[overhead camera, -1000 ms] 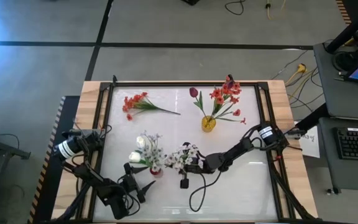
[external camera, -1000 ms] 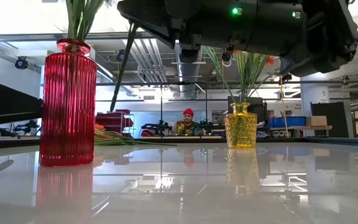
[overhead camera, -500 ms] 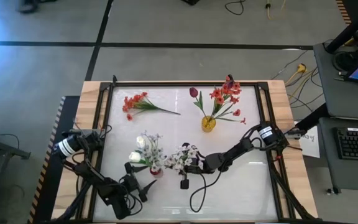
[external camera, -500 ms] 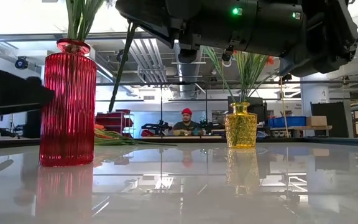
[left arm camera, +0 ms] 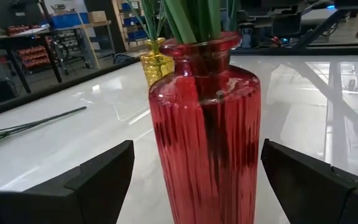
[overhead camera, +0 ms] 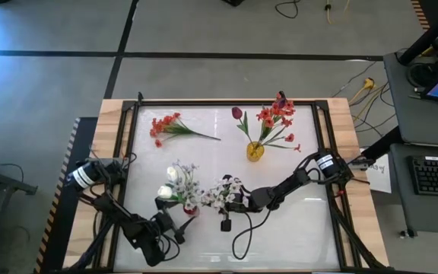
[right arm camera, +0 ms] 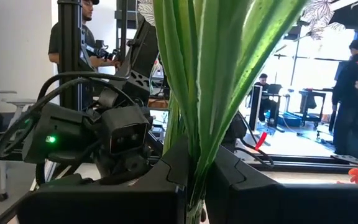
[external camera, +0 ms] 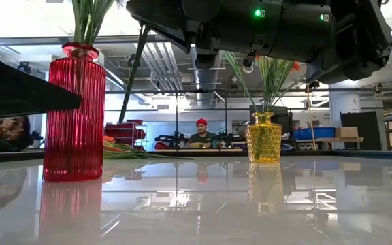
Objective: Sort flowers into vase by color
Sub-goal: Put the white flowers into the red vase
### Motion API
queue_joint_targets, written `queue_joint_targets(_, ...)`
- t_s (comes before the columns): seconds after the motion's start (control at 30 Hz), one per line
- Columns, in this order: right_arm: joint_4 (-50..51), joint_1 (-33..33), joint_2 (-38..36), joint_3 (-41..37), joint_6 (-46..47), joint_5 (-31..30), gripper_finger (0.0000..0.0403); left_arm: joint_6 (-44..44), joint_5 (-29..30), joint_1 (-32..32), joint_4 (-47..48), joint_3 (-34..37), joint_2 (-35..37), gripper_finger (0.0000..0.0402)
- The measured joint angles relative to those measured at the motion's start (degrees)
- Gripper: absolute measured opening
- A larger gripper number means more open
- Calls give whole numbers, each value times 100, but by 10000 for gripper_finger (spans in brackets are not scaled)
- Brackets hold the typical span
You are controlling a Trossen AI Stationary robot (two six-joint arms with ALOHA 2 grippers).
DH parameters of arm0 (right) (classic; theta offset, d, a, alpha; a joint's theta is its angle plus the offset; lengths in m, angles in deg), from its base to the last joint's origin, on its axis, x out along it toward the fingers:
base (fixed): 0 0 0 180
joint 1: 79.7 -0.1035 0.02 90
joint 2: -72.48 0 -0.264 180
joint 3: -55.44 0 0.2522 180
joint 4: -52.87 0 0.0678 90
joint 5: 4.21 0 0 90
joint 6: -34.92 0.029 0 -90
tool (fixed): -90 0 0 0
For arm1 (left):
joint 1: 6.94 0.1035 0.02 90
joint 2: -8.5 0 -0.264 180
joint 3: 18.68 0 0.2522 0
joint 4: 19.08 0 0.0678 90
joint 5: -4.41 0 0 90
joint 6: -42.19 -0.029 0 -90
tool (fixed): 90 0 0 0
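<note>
Sorting is partly done. The yellow vase (overhead camera: 255,151) at the counter's far side already holds orange-red blossoms and a maroon tulip (overhead camera: 237,113); the red vase (left arm camera: 205,127) near the front holds a white rose (overhead camera: 173,173) and whitish stems. The right gripper (overhead camera: 238,202), jaws clenched on a whitish spray (overhead camera: 223,190), hangs just beside the red vase. The left gripper (overhead camera: 175,230), jaws released, flanks that vase. One orange-red cluster (overhead camera: 166,125) lies loose on the counter (overhead camera: 295,221), still to sort.

Ribbed glass red vase (left arm camera: 205,130) (glossy tabletop (external camera: 250,204))
</note>
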Motion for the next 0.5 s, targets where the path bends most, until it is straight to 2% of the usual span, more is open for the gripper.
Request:
queue_joint_targets(0.2,16,44,0,-2,50,23,18,-153,-37,59,-149,0,2,334)
queue_joint_targets(0.33,18,158,2,-2,208,339,18,-248,-34,119,-155,4,2,334)
queue_joint_targets(0.5,269,258,2,193,256,432,18,-249,15,255,-180,6,2,334)
